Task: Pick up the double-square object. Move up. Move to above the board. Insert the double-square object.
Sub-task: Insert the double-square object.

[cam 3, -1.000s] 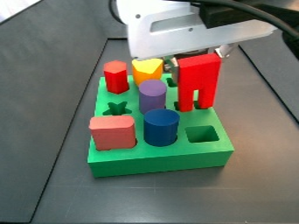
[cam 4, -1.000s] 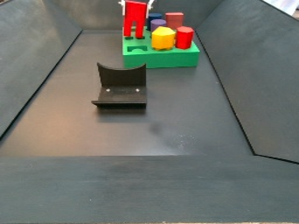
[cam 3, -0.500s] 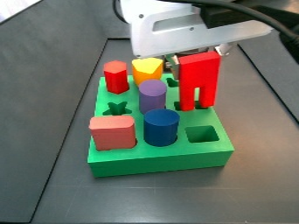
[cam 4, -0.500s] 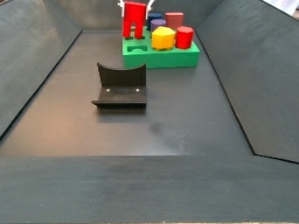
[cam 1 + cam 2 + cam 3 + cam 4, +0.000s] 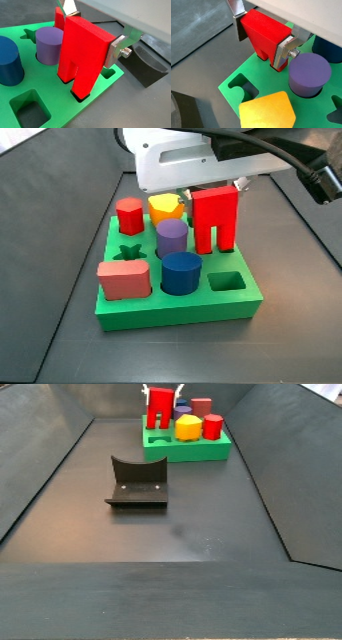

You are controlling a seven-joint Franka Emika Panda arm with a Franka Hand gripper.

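The double-square object [image 5: 217, 218], a tall bright red block, stands upright at the far right of the green board [image 5: 174, 306]. My gripper [image 5: 214, 192] is shut on its upper part. In both wrist views the silver fingers [image 5: 118, 49] [image 5: 284, 52] press its two sides. Its two lower ends [image 5: 81, 90] reach into a cut-out in the board [image 5: 100, 100]. In a side view the object [image 5: 160, 404] and the board [image 5: 191, 452] are at the far end of the floor.
On the board stand a red hexagonal peg [image 5: 130, 215], a yellow piece [image 5: 166, 204], a purple cylinder [image 5: 171, 236], a blue cylinder [image 5: 182, 273] and a salmon block [image 5: 123, 280]. Star [image 5: 130, 253] and square [image 5: 227, 281] holes are open. The fixture [image 5: 136, 482] stands mid-floor.
My gripper and the red object have shifted slightly toward the purple cylinder. The board itself has nudged a little. The grip is unchanged.
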